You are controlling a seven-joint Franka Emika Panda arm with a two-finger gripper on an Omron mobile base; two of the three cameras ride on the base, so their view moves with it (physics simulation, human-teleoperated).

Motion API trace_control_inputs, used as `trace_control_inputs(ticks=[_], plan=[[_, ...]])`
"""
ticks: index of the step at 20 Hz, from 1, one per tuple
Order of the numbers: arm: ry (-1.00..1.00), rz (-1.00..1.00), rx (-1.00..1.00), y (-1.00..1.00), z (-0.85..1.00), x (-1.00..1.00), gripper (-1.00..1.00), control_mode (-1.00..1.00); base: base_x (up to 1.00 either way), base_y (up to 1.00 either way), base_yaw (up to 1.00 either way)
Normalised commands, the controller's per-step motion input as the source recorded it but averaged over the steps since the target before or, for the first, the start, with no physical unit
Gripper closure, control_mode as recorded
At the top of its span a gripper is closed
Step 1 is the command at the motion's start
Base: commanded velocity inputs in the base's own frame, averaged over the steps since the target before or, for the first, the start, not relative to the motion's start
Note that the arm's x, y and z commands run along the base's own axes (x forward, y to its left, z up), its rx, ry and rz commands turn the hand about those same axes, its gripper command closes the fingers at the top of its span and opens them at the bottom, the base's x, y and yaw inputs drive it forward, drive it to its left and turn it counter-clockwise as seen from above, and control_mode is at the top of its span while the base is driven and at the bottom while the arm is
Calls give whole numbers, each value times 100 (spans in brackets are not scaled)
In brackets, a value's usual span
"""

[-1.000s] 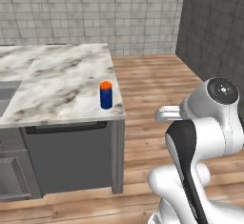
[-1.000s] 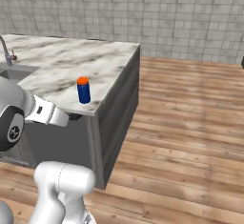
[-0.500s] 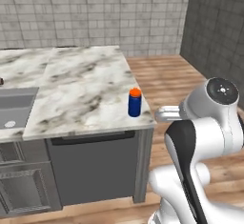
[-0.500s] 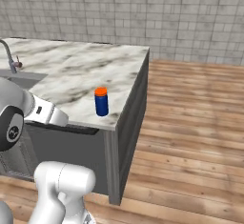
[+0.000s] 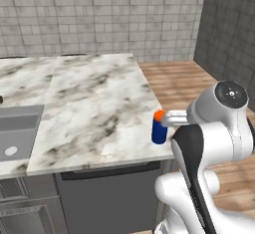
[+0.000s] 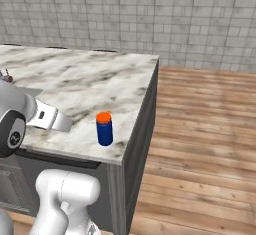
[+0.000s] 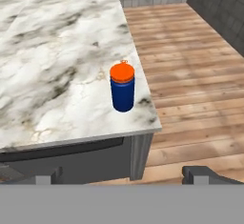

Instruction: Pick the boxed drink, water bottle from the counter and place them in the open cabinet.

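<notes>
Looking from the left base view, the water bottle (image 5: 159,127) stands upright near the counter (image 5: 94,108) corner. Right base view: same spot, just inside the counter's front edge. Hand view: bottle dead ahead of the gripper (image 7: 124,176), beyond it; fingers spread wide, holding nothing.
</notes>
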Motion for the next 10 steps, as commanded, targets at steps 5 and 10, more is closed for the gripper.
trace_control_inputs(ticks=[5,10], plan=[[0,0,0,0,0,0,-100,100,3,0,0],[0,0,0,0,0,0,-100,100,7,0,0]])
